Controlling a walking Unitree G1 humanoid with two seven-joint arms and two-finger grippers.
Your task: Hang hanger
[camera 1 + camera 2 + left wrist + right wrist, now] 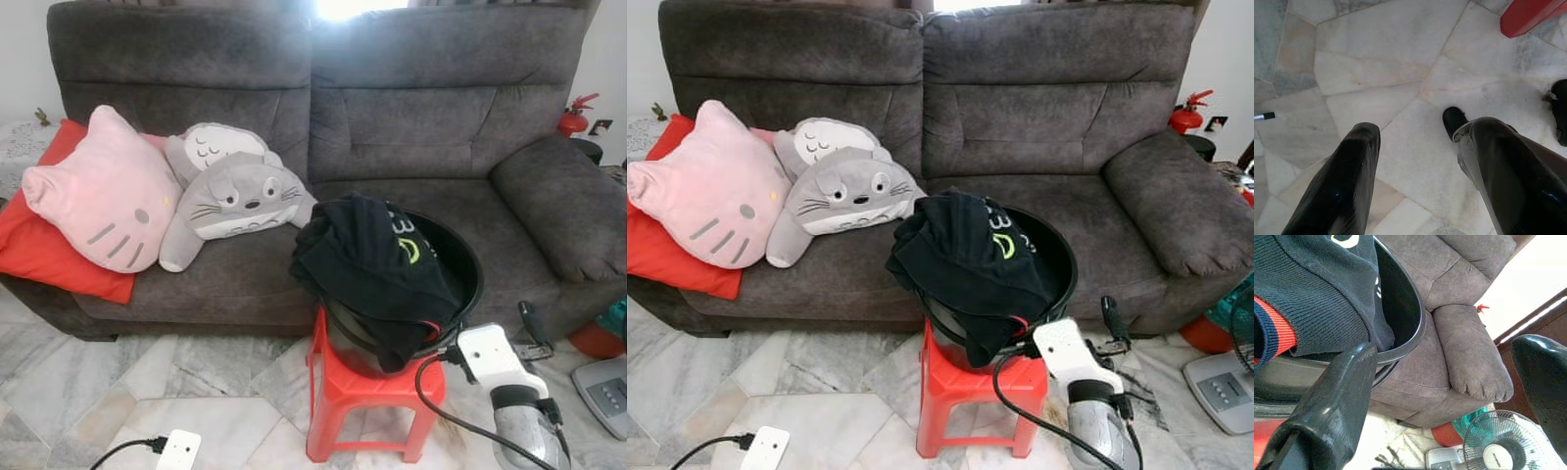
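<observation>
A black basin (462, 247) stands on a red plastic stool (362, 392) in front of the sofa. A dark garment (367, 264) with a lime print and a red-trimmed cuff is heaped in it and hangs over its near rim. My right gripper (495, 328) is at the basin's right side, open, with one finger (1347, 382) close against the rim and nothing between the fingers. My left gripper (1418, 128) hangs open above the marble floor, holding nothing.
A grey sofa (411, 127) fills the back, with a pink cat cushion (103, 191), a grey plush (235, 201) and a red cushion (39, 245) on its left. The white block (178, 450) above the floor is part of my left arm. A fan (1498, 445) stands on the right.
</observation>
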